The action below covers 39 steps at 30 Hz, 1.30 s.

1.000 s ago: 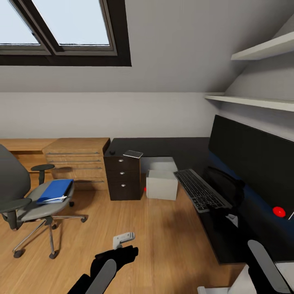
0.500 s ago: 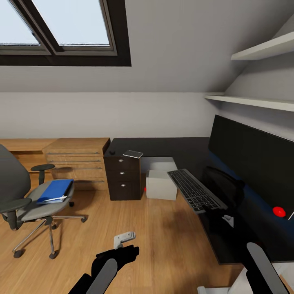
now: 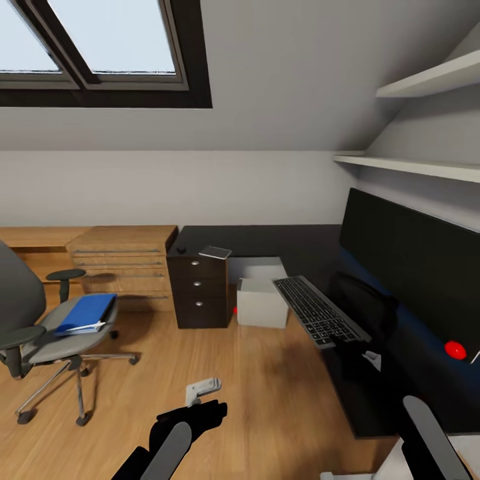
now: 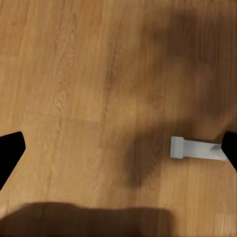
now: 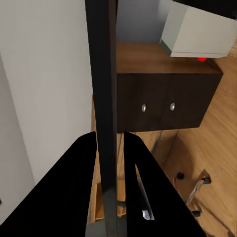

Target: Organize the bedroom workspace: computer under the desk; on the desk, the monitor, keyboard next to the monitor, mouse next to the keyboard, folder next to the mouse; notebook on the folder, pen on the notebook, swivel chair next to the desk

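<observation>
The right end effector (image 5: pixel 109 163) is clamped on the keyboard (image 3: pixel 319 311), seen edge-on between its fingers in the right wrist view, holding it tilted at the front edge of the dark bench (image 3: pixel 373 393), before the monitor (image 3: pixel 413 257). The left end effector (image 3: pixel 200 393) hangs over the wooden floor (image 4: pixel 89 74), fingers apart. The blue folder (image 3: pixel 83 313) lies on the swivel chair (image 3: pixel 40 333), well apart from the bench.
</observation>
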Available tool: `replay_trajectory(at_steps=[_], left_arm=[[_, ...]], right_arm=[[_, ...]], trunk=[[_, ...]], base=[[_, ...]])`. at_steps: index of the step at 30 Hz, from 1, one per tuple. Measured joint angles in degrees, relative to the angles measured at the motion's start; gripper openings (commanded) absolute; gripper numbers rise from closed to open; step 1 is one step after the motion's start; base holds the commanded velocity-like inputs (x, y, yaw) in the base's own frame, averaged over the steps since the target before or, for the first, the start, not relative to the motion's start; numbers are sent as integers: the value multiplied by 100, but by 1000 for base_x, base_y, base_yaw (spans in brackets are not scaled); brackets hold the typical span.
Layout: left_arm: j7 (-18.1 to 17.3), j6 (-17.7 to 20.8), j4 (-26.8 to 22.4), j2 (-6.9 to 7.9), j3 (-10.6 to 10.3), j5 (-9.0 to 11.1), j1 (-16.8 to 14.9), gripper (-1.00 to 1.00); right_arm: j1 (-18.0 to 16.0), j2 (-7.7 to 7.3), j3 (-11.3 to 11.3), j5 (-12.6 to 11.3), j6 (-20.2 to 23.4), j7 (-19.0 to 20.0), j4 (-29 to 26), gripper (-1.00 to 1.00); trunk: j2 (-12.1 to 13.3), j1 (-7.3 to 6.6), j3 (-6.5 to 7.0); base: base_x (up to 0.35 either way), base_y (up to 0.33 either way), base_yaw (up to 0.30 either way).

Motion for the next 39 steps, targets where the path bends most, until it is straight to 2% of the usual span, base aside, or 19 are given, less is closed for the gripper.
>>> replay_trajectory(at_steps=[7, 18, 23, 24, 28, 34, 39], left_arm=[[1, -2, 0, 0, 4, 0, 0, 100], [0, -2, 0, 0, 4, 0, 0, 100], [5, -5, 0, 0, 0, 0, 0, 100], [3, -5, 0, 0, 1, 0, 0, 100], [1, -4, 0, 0, 1, 0, 0, 100], [1, -2, 0, 0, 3, 7, 0, 100], [1, -4, 0, 0, 4, 9, 0, 100]], right_arm=[[0, 7, 0, 9, -4, 5, 1, -100], [0, 15, 5, 23, -26, -1, 4, -100], [1, 19, 18, 137, -63, -11, 148, -100], [1, 21, 19, 217, -90, -12, 224, -100], [0, 35, 30, 318, -318, -5, 371, -100], [0, 264, 34, 341, -923, -2, 411, -100], [0, 346, 43, 338, -1045, -4, 414, -100]], trunk=[[1, 1, 0], [0, 2, 0], [0, 2, 0], [1, 2, -1], [0, 2, 0], [0, 2, 0], [0, 2, 0]], base=[[151, -143, 0], [17, -44, 0], [1, -236, 0], [0, -163, 0], [0, -65, 0], [0, -10, 0], [0, -1, 0]])
